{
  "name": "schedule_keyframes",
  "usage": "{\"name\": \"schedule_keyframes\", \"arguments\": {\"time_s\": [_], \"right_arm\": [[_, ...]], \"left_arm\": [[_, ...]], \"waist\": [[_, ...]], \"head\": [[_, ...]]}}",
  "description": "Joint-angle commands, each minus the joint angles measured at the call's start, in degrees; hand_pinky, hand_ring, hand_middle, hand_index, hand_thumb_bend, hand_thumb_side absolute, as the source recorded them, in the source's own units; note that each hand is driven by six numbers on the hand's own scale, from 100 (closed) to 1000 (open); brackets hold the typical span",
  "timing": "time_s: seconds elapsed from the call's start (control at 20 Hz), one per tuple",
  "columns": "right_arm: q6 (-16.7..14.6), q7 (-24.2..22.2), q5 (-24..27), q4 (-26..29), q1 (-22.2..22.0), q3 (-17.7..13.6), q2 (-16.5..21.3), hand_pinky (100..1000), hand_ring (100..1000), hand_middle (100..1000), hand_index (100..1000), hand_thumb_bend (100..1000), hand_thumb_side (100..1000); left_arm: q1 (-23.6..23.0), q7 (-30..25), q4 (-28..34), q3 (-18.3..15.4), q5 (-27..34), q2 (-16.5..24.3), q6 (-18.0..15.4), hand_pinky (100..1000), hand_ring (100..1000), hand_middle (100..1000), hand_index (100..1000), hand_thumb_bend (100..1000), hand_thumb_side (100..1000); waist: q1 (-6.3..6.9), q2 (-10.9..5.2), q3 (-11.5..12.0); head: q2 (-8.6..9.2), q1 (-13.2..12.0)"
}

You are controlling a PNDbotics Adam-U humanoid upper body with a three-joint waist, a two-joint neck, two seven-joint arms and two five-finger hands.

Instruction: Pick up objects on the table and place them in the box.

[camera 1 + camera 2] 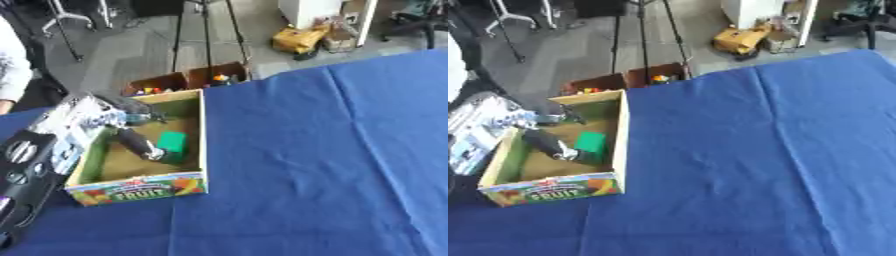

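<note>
Blue cloth (pixel 315 165) is seen nearest the camera, spread over the table and creased in a few long lines; the whole right side of it is bare cloth. Left arm (pixel 52 145), black with silver parts, is seen entering from the lower left and reaching over the left wall of the box. Cardboard fruit box (pixel 203 135) is set on the cloth at the left, open at the top, with "FRUIT" printed on its near wall and a green lining inside. Left hand (pixel 140 142) is lowered inside the box, dark fingers (pixel 150 151) pointed down toward the floor of the box. Green block (pixel 171 142) is found inside the box, right of the hand and touching or just beside the fingertips. The block is not pinched: the hand is open, though the fingers are blurred. Whether the block rests on the box floor or is held just above it cannot be told. Right hand is not seen in either view. Beyond the far table edge, a brown open carton (pixel 188 80) with small coloured items is seen on the floor.
</note>
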State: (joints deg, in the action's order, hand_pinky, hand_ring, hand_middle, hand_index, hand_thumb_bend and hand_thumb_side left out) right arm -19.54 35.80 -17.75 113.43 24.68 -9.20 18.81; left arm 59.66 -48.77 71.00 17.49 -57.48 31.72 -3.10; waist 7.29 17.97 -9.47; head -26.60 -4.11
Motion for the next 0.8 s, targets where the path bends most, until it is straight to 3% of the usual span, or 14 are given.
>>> {"name": "schedule_keyframes", "arguments": {"time_s": [0.05, 0.4, 0.45, 0.8], "right_arm": [[0.07, -0.14, 0.52, 1.16, 0.30, -0.46, 0.54, 711, 614, 440, 665, 100, 694], [0.17, 0.26, 0.35, 1.16, 0.06, -0.71, 0.81, 710, 615, 442, 665, 100, 692], [0.18, 0.31, 0.33, 1.16, 0.07, -0.74, 0.84, 709, 615, 442, 665, 100, 690], [0.02, 0.85, -0.02, 1.16, 0.37, -0.92, 1.10, 706, 616, 447, 664, 100, 691]], "left_arm": [[1.62, 2.14, 3.98, -2.03, -1.88, 2.34, 0.25, 1000, 1000, 971, 1000, 330, 733], [0.75, 4.54, 13.63, -4.42, 0.87, 4.63, 1.28, 1000, 1000, 948, 1000, 214, 692], [0.44, 4.65, 15.29, -4.73, 1.94, 4.99, 1.64, 1000, 1000, 943, 1000, 180, 721], [-4.04, 9.20, 30.90, -8.45, 9.86, 7.66, 4.95, 961, 977, 910, 1000, 155, 677]], "waist": [[-0.51, -1.61, 0.21], [-0.64, -1.93, 0.97], [-0.67, -1.95, 1.06], [-1.06, -2.14, 2.10]], "head": [[0.31, 0.09], [-0.05, 0.52], [-0.07, 0.58], [0.04, 1.41]]}}
